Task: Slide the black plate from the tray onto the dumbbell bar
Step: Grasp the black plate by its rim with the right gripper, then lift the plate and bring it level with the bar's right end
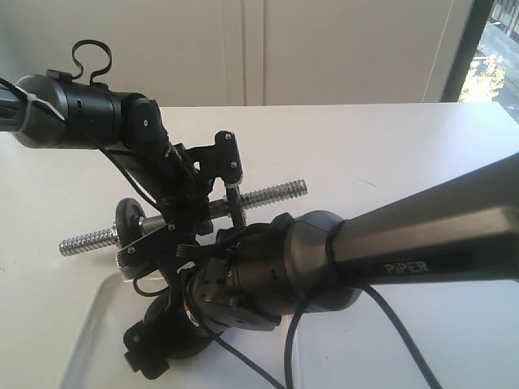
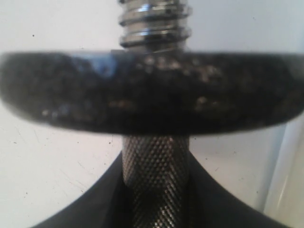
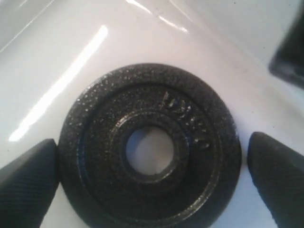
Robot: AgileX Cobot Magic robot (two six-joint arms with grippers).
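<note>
The black plate (image 3: pixel 156 104) lies flat on the glossy white tray (image 3: pixel 47 71), its centre hole showing white. My right gripper (image 3: pixel 152 159) is open and straddles it, one finger (image 3: pixel 28 178) at the plate's edge and the other a little off the opposite edge. In the exterior view that gripper (image 1: pixel 158 344) points down over the tray (image 1: pixel 91 320) and hides the plate. My left gripper (image 1: pixel 203 203) is shut on the knurled middle of the dumbbell bar (image 1: pixel 272 193), held level above the table. A black disc (image 2: pixel 152 92) sits on the bar (image 2: pixel 156 161) below its threaded end.
The white table (image 1: pixel 389 154) stretches to the right and back. The right arm's thick forearm (image 1: pixel 405 251) crosses the lower right, with a cable hanging under it. A white wall and a window stand behind the table.
</note>
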